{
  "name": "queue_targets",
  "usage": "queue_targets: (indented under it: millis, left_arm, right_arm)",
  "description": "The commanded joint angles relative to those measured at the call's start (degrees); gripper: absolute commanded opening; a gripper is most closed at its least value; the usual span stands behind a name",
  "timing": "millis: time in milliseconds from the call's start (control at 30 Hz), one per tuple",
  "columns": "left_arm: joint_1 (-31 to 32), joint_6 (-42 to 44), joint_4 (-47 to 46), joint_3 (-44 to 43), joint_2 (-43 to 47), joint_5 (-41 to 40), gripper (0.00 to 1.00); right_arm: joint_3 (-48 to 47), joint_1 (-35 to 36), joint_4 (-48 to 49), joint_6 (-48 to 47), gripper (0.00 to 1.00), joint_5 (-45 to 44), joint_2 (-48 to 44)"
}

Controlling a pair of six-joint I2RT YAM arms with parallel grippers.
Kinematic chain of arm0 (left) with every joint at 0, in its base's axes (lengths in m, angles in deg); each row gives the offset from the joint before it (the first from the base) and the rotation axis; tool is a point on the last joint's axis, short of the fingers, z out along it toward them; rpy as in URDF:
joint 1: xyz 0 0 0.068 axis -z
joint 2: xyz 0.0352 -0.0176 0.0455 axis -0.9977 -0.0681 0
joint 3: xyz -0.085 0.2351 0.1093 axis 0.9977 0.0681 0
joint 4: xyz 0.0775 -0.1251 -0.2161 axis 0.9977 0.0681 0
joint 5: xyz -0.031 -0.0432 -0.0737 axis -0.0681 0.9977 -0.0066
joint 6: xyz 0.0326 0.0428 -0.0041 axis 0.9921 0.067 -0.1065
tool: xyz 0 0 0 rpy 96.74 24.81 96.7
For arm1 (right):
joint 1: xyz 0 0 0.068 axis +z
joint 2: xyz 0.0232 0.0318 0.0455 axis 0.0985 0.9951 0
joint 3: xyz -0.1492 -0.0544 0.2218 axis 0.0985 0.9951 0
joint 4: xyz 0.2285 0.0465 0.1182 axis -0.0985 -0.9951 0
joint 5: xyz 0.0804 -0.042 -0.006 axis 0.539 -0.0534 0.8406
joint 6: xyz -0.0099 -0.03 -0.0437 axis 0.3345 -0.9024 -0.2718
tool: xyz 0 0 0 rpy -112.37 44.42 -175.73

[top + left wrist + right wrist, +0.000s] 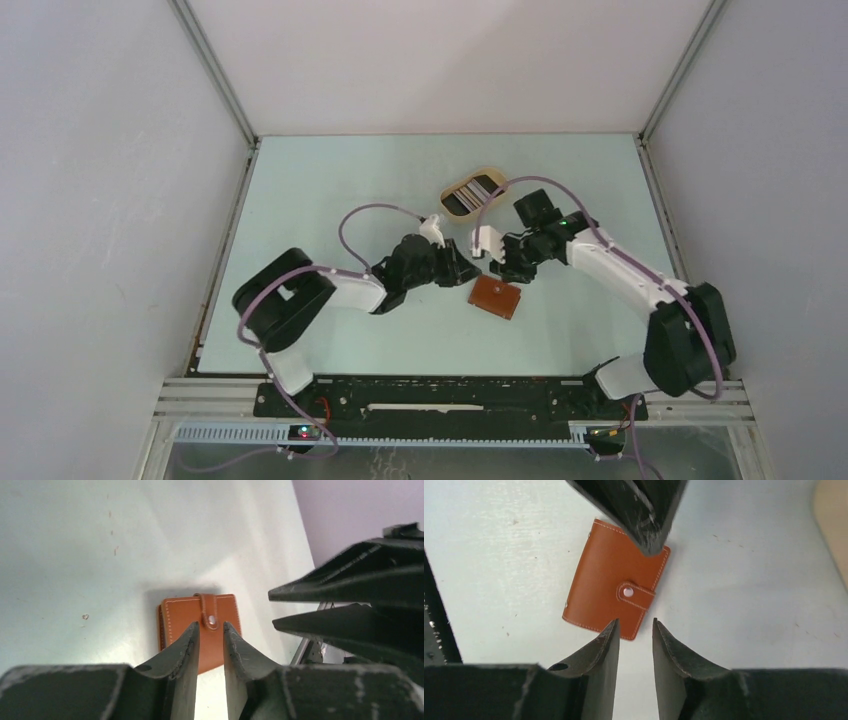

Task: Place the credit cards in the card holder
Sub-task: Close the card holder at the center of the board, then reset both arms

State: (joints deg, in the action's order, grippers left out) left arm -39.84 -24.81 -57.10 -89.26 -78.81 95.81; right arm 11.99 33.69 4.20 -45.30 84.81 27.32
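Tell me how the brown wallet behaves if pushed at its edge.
The card holder lies flat and snapped shut, so it would probably slide on the smooth table, not tip or roll. Its stitched leather looks fairly stiff.

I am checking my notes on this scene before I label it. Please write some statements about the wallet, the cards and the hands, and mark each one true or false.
1. The wallet is shut, with its tab snapped. True.
2. The cards are in the tray. True.
3. The left hand holds a card. False: it is empty, with its jaws slightly apart.
4. The wallet lies in the tray. False: it lies on the table, apart from the tray.
5. The right hand grips the wallet. False: it holds nothing, and the wallet lies free on the table.
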Motion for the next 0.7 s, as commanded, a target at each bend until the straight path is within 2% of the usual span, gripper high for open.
queue_targets:
  millis: [0,133,300,333,367,400,433,533,667]
  left_arm:
    - [-0.04,9.15,3.68,2.74,12.96,-3.52,0.29]
    - [0.25,16.05,11.16,4.95,25.39,-6.61,0.3]
    - [0.7,24.47,25.95,3.38,41.36,-11.5,0.36]
    - [0.75,25.31,28.2,3.2,44.38,-12.29,0.4]
    - [0.74,26.11,30.67,3.1,47.44,-14.0,0.48]
    - [0.71,26.66,32.31,3.05,50.47,-14.57,0.52]
    - [0.69,27.12,33.76,3.05,53.24,-15.29,0.61]
    - [0.67,27.94,37.15,3.03,61.57,-16.3,0.8]
    - [0.54,27.02,43.45,1.74,68.12,-16.69,0.99]
  right_arm:
    - [-0.29,-2.55,-3.63,1.36,0.43,4.5,-8.23]
    - [-0.09,-4.72,-3.76,5.09,0.5,5.3,-17.75]
    - [0.03,-11.44,-0.12,13.73,0.7,7.95,-31.05]
    - [-0.02,-13.69,0.45,15.41,0.74,9.44,-33.24]
    - [-0.13,-15.72,0.9,17.58,0.82,11.02,-34.89]
    - [-0.68,-16.94,0.78,18.88,0.94,11.47,-36.06]
    - [-1.26,-17.33,0.81,21.48,0.99,10.71,-36.5]
    - [-2.42,-18.87,1.03,29.81,1.0,10.24,-37.18]
    - [-4.34,-22.63,2.26,39.97,1.0,16.67,-39.01]
